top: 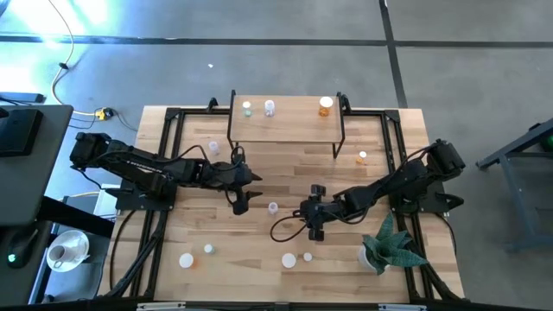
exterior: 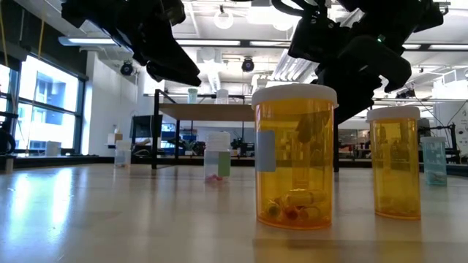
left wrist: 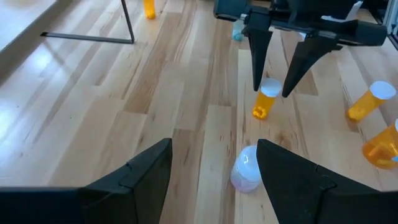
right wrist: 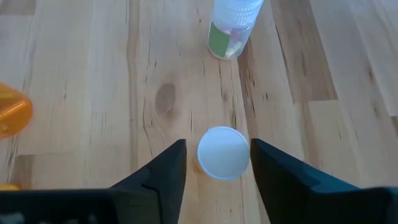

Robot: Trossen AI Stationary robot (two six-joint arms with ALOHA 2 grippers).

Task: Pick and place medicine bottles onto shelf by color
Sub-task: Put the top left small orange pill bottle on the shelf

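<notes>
Our right tool point(right wrist: 216, 163), fingers apart and straddling a white-capped bottle point(right wrist: 222, 152) mid-counter, sits low for the grab; left tool point(left wrist: 214, 177) gapes idle; the shelf point(top: 285, 117) waits upper centre.

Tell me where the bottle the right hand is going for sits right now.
The small orange bottle stands upright mid-table between the right hand's open fingers, just right of the whitish bottle in the high view.
</notes>
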